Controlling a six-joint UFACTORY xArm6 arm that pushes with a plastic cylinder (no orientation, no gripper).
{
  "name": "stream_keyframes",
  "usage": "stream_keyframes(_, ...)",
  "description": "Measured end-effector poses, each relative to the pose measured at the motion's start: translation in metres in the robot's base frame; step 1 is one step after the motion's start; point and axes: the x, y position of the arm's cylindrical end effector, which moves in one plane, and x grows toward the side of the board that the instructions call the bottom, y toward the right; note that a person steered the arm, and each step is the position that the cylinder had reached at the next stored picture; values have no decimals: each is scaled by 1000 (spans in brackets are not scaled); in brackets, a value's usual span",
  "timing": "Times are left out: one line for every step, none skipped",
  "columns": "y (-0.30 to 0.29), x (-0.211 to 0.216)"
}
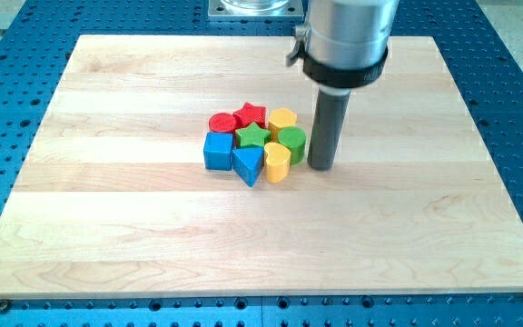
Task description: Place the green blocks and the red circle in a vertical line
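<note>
Nearest the view's bottom is the bare front strip of the wooden board (261, 263), a pale plank top lying on a blue perforated table (516, 109). No jaws belong to this arm, so nothing here stands apart, together or clamped: the arm ends in a straight dark rod, and my tip (321, 167) rests on the board at the right edge of the cluster of blocks. Just to the view's left of the tip is the round green block, very close to the rod, though contact cannot be told. Below and left of that one stands the yellow heart-shaped block (276, 162), and above it the yellow rounded block (282, 119). Further left, in the middle of the cluster, sits the green star (253, 136), touching its neighbours. Above it lies the red star (251, 115), and beside that, at the cluster's upper left, the red circle (222, 123). Under the red circle is the blue cube (217, 151), and to its right the blue triangle (248, 163), pointing toward the view's bottom. All eight blocks are packed tight together near the board's centre. Above the rod rises the arm's silver-grey housing (348, 36), reaching to the view's top.
</note>
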Motion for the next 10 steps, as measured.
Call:
stream_keyframes(-24,-14)
stream_keyframes(-59,-16)
stream_keyframes(-90,-16)
stream_keyframes(-127,-16)
stream_keyframes(-163,-16)
stream_keyframes(-172,-38)
stream_keyframes(-168,-71)
stream_keyframes(-170,-105)
stream_keyframes(-183,-123)
stream_keyframes(-208,-98)
